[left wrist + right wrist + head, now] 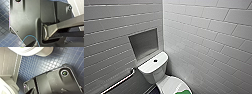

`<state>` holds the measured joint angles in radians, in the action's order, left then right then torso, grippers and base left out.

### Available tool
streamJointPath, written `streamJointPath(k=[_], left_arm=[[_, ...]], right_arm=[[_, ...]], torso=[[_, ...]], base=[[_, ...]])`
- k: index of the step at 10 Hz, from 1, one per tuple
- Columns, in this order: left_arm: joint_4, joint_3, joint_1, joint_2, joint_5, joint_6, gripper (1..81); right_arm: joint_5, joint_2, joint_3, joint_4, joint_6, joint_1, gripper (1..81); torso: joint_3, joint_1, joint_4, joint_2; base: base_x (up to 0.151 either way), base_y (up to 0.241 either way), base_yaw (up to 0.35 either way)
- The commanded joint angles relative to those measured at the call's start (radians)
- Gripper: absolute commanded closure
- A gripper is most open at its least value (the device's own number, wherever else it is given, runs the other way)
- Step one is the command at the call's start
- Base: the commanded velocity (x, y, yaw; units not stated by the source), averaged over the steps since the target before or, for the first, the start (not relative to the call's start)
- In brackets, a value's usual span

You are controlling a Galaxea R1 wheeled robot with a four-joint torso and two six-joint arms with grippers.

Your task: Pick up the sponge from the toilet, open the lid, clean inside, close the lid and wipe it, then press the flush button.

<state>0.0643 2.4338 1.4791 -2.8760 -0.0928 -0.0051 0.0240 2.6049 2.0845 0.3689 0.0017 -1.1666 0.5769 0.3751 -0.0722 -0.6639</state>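
1. The toilet [151, 72] stands at the lower centre of the head view, its lid [170, 83] down.
2. The sponge [182, 91] lies on the lid at the bottom edge.
3. The flush button [155, 60] sits mid-tank.
4. I cannot tell whether the left gripper [32, 44] or the right gripper [31, 91] is open or closed.

The white glossy oval lid [169, 83] of the white ceramic toilet [151, 72] lies shut, with a bright green soft sponge [183, 91] resting directly on it. The toilet stands on a dark blue small-tiled floor [43, 64].
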Motion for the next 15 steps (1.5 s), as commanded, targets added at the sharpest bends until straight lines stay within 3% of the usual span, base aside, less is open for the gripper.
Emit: streamJointPath(k=[1,2,9,11,14,15], left_arm=[[-0.001,-0.009,-0.006,0.004,0.068,-0.001,1.0],[-0.001,-0.007,-0.001,0.003,0.068,0.001,1.0],[-0.001,0.060,0.014,-0.033,0.068,0.002,1.0],[-0.001,0.060,0.019,-0.034,0.067,0.002,1.0],[0.000,0.062,0.033,-0.034,0.067,0.002,1.0],[0.005,0.065,0.034,-0.034,0.067,0.002,1.0]], right_arm=[[0.059,-0.035,-0.031,0.091,0.001,0.109,1.0],[0.059,-0.039,-0.041,0.107,0.001,0.133,1.0],[0.059,-0.053,-0.089,0.177,0.001,0.238,1.0],[0.059,-0.046,-0.081,0.241,0.001,0.273,1.0],[0.069,-0.009,-0.041,0.297,0.001,0.339,1.0],[0.102,0.000,-0.028,0.314,0.001,0.356,1.0]], torso=[[0.000,0.063,0.000,-0.098],[0.000,0.087,0.000,-0.137],[0.172,0.249,0.000,-0.396],[0.134,0.297,0.000,-0.471],[0.145,0.368,0.000,-0.584],[0.145,0.327,0.000,-0.522]], base=[[0.000,0.000,0.000],[0.000,0.000,0.000],[0.000,0.000,0.000],[0.000,0.000,0.000],[0.000,0.000,0.000],[0.000,0.000,0.000]])
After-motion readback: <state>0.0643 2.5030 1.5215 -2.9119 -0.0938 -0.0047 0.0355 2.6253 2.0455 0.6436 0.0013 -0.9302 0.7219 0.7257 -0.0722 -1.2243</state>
